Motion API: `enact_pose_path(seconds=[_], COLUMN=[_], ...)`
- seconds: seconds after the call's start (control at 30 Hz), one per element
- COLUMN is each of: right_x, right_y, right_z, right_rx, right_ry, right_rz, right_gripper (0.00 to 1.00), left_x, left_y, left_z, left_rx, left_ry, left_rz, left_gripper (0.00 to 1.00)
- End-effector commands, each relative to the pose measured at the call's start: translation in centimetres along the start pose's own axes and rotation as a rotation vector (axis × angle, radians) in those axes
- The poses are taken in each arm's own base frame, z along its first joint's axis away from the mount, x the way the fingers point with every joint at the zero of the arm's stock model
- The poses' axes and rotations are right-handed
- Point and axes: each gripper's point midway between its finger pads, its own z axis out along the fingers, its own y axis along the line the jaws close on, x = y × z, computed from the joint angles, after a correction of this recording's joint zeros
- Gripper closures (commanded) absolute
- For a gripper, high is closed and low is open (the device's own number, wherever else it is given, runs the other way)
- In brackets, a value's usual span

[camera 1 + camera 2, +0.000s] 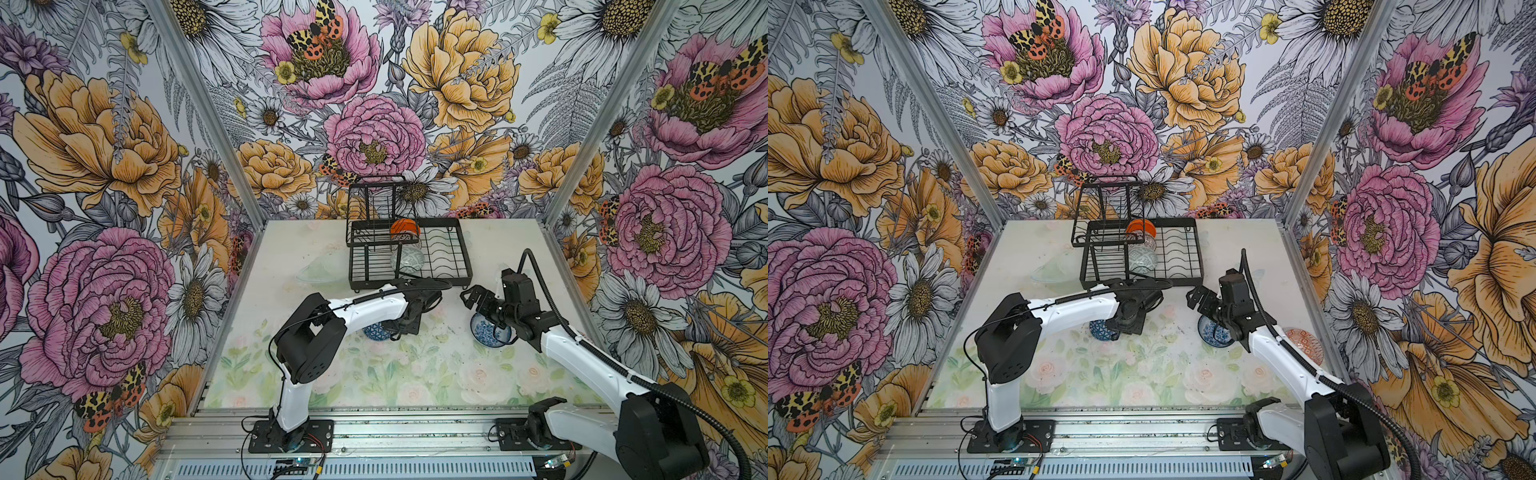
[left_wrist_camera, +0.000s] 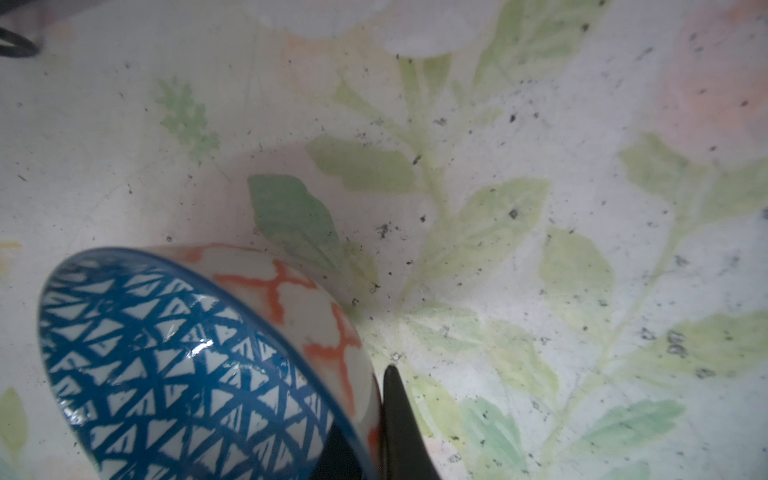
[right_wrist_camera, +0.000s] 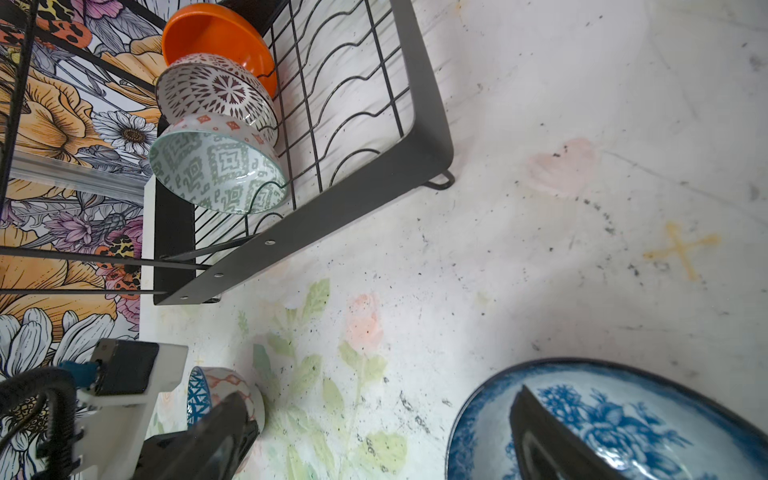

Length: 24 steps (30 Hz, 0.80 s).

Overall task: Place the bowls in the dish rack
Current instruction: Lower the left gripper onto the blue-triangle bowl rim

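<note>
My left gripper is shut on the wall of the blue geometric bowl, which is tilted on its side just over the table. My right gripper hangs open above the blue-white floral bowl, with one finger over its inside. The black wire dish rack stands at the back. In it lean an orange bowl, a white dark-patterned bowl and a grey-green bowl.
A red-orange patterned bowl lies by the right wall behind the right arm. A pale green print shows on the table left of the rack. Both arms reach over the middle of the table. Flowered walls close in three sides.
</note>
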Motion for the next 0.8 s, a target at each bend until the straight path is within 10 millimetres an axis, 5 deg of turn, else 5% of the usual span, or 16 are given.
enact_pose_path(seconds=[0.0,0.47,0.77], right_x=[0.0,-0.2,-0.2], right_y=[0.2,0.5,0.5], right_z=[-0.5,-0.8,-0.7], right_rx=[-0.018,-0.027,-0.027], right_ry=[-0.008,-0.021,-0.016], right_rz=[0.015,0.010,0.009], right_gripper=[0.01,0.01,0.01], left_x=[-1.0,-3.0,-4.3], left_y=[-1.0,-1.3,-0.7], left_z=[-0.7,-3.0,-4.6], left_rx=[0.029,0.036,0.024], left_ry=[-0.032,-0.108,-0.162], left_rz=[0.019,0.041,0.044], left_gripper=[0.87,0.66,0.34])
